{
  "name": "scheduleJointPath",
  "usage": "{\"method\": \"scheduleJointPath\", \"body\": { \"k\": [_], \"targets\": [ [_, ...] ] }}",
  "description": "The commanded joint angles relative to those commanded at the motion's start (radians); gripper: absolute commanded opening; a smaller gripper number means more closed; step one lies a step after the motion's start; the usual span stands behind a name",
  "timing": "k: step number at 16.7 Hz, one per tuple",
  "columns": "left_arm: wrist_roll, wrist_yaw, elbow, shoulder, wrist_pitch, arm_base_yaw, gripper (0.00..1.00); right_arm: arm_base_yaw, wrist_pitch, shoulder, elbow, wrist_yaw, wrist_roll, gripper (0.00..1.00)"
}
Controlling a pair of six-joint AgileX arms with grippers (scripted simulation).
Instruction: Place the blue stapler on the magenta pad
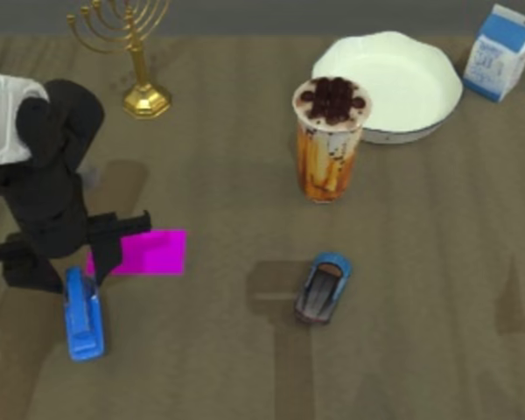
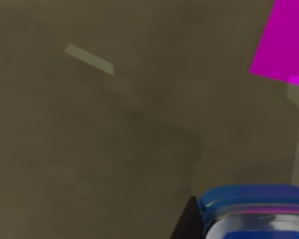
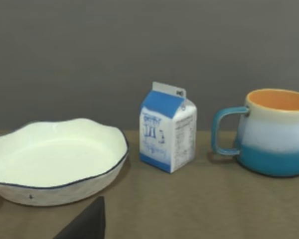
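The blue stapler [image 1: 83, 315] shows at the front left of the table, just in front of the magenta pad [image 1: 153, 251]. My left gripper [image 1: 79, 282] is over the stapler's rear end and shut on it. In the left wrist view the stapler [image 2: 254, 209] fills the lower corner with a dark finger [image 2: 189, 221] pressed against its side, and the magenta pad [image 2: 286, 40] lies ahead of it. My left arm hides part of the pad's left edge. My right gripper [image 3: 132, 235] is parked out of the top view, open with nothing in it.
A blue-and-dark toy car [image 1: 324, 287] sits mid-table, and a tall drink cup [image 1: 329, 138] stands behind it. At the back are a white bowl [image 1: 394, 80], a milk carton [image 1: 500, 52] and a gold candelabra [image 1: 136, 52]. A blue-and-orange mug [image 3: 274, 132] stands beside the carton.
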Motion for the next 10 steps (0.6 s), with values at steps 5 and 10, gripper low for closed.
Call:
{"method": "scheduleJointPath", "body": {
  "k": [5,10],
  "targets": [
    [-0.002,0.0,0.132,-0.091,-0.238,0.01,0.0,0.0,0.0,0.0,0.0,0.0,0.0,1.0],
    [-0.001,0.0,0.158,-0.116,-0.274,0.012,0.0,0.0,0.0,0.0,0.0,0.0,0.0,1.0]
  ]
}}
